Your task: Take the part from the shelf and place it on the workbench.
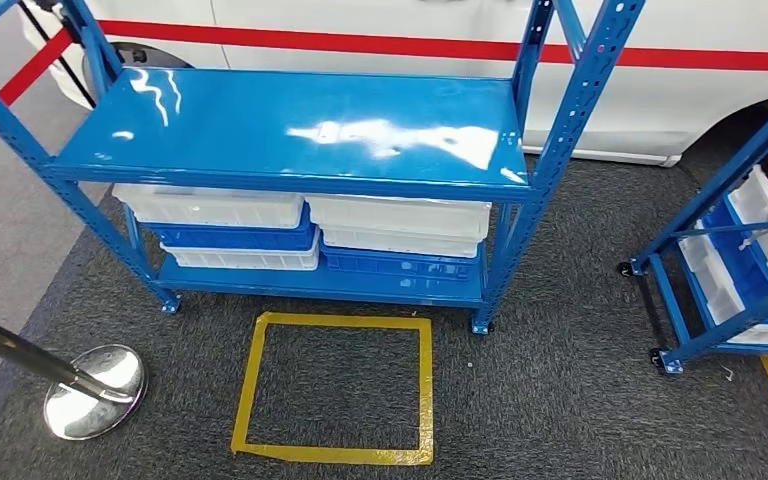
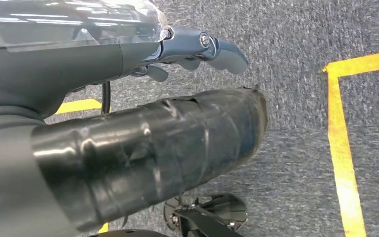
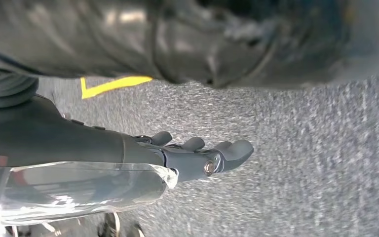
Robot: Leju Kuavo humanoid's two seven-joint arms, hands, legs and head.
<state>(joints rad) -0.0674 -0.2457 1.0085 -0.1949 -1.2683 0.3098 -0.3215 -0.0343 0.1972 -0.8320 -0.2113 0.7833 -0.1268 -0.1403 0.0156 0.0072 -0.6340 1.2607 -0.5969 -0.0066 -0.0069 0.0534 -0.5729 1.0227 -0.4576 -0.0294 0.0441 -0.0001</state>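
A blue shelf is standing at twelve o'clock on grey carpet, its top gleaming bare. White and blue bins are sitting stacked on its lower level; whether the part is lying inside them cannot be told. A yellow tape square is lying at six o'clock below the shelf. The left robot hand and right robot hand are hanging over the carpet, fingers apart, holding nothing.

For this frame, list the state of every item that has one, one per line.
left hand: holding nothing, hanging over the carpet
right hand: holding nothing, fingers apart
blue shelf: top level bare and glossy
bins: white and blue, stacked on the lower level
yellow tape square: nothing inside it
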